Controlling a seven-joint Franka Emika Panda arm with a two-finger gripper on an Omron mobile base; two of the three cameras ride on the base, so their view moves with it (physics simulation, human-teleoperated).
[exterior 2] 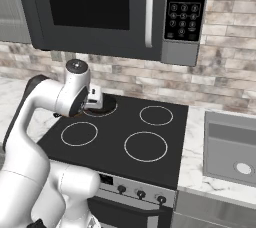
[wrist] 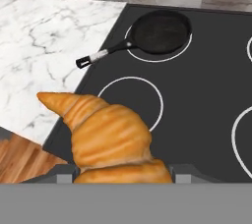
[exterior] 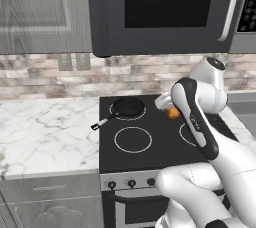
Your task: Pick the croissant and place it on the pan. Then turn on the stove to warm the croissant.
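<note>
- Just in front of the hand, the croissant (wrist: 110,142) sits pinched between the gripper's (wrist: 123,171) half-closed jaws, carried above the stove (wrist: 197,90).
- Farther back, the pan (wrist: 160,31) waits empty on the rear left burner.
- Next, I reckon: carry it over the pan, lower, release.
</note>
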